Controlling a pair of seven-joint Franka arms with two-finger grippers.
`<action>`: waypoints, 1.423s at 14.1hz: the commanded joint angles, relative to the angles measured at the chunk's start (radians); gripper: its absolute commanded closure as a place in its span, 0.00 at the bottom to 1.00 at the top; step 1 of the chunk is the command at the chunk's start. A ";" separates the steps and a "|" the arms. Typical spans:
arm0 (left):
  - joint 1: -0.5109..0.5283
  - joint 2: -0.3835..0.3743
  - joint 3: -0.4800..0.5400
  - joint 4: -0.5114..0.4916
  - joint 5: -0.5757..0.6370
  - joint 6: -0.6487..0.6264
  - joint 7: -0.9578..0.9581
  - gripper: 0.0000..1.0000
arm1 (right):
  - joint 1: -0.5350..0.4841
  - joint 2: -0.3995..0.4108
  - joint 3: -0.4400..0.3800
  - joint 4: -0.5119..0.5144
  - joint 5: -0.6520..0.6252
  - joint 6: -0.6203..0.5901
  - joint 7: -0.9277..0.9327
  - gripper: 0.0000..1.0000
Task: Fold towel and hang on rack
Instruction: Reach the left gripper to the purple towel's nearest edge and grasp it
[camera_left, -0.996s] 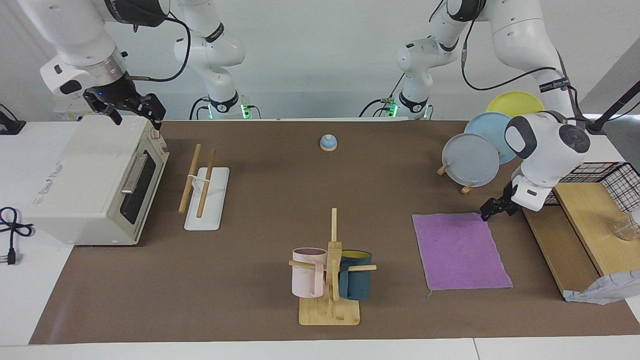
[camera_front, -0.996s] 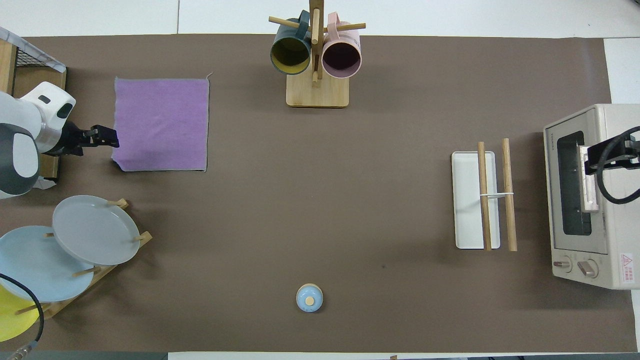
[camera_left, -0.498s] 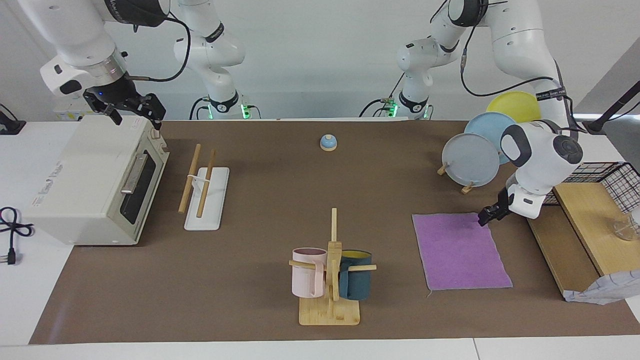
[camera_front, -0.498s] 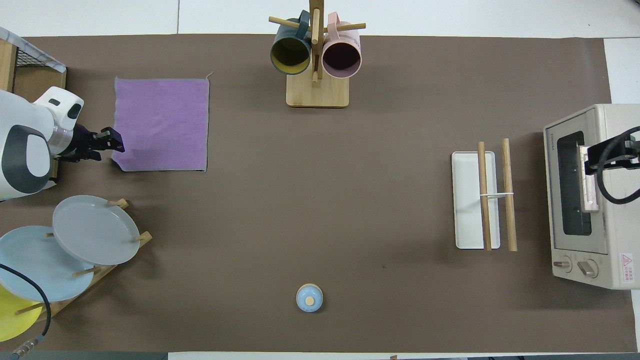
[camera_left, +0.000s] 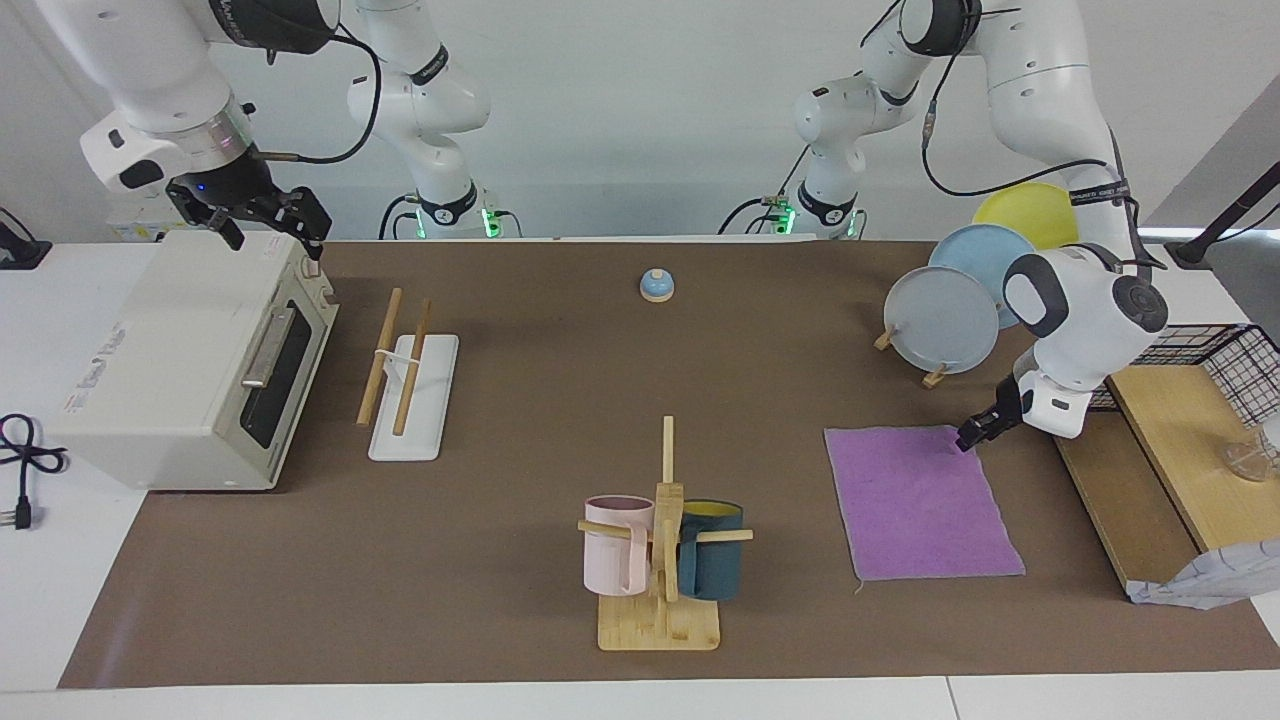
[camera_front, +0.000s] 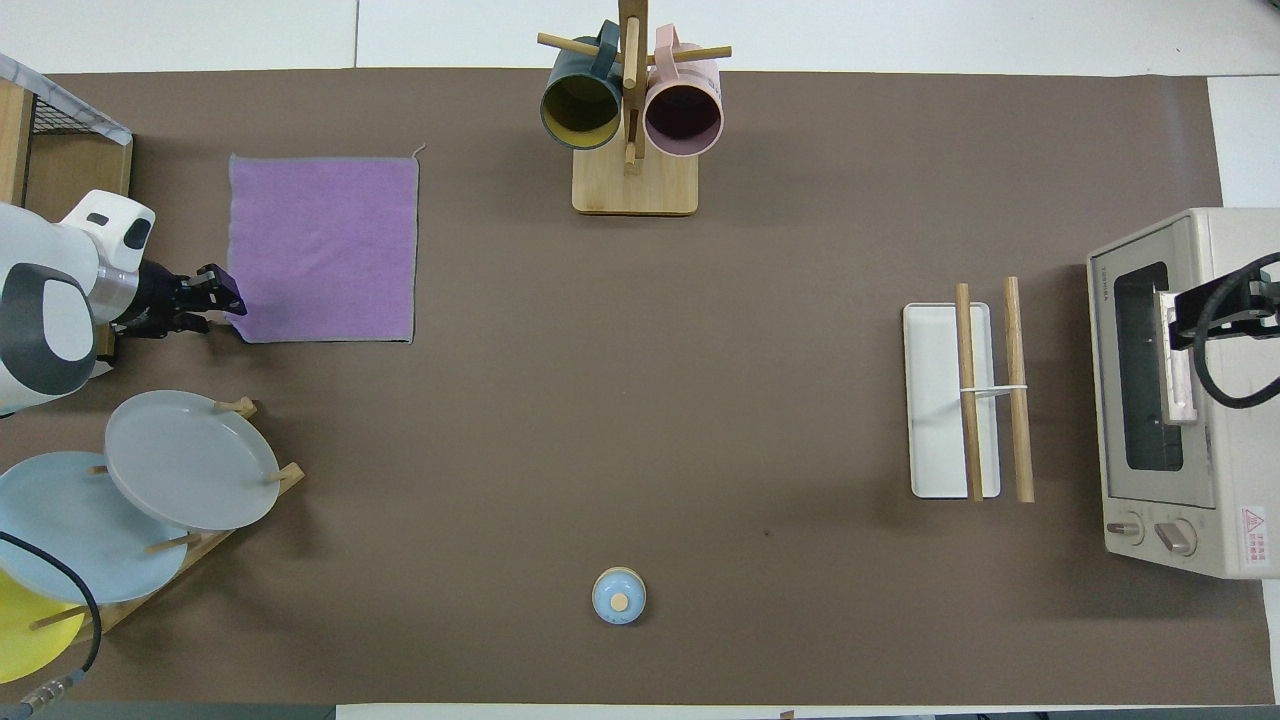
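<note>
The purple towel (camera_left: 920, 505) (camera_front: 325, 245) lies flat and unfolded on the brown mat at the left arm's end of the table. My left gripper (camera_left: 966, 438) (camera_front: 225, 295) is open and low at the towel's corner nearest the robots, on the side toward the wooden shelf. The rack (camera_left: 425, 400) (camera_front: 935, 400), two wooden dowels on a white base, stands beside the toaster oven at the right arm's end and is bare. My right gripper (camera_left: 275, 228) (camera_front: 1185, 320) is open and waits over the toaster oven.
A toaster oven (camera_left: 190, 360) stands at the right arm's end. A bamboo mug tree (camera_left: 665, 530) with two mugs stands mid-table, far from the robots. A plate stand (camera_left: 940, 320) with three plates, a wooden shelf (camera_left: 1170, 420) with a wire basket and a blue bell (camera_left: 657, 286) are also here.
My left gripper has come down and moved in onto the towel's near corner. The towel lies as before. The right arm has not moved.
</note>
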 joint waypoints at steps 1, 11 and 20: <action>0.005 -0.005 -0.004 -0.017 -0.023 0.027 -0.005 0.59 | -0.012 -0.009 0.003 -0.002 0.014 -0.013 -0.022 0.00; 0.005 -0.007 -0.004 -0.017 -0.023 0.023 -0.009 1.00 | -0.012 -0.009 0.005 -0.002 0.014 -0.013 -0.022 0.00; -0.013 -0.007 -0.002 0.005 -0.012 0.007 0.004 1.00 | -0.012 -0.009 0.005 -0.002 0.014 -0.013 -0.022 0.00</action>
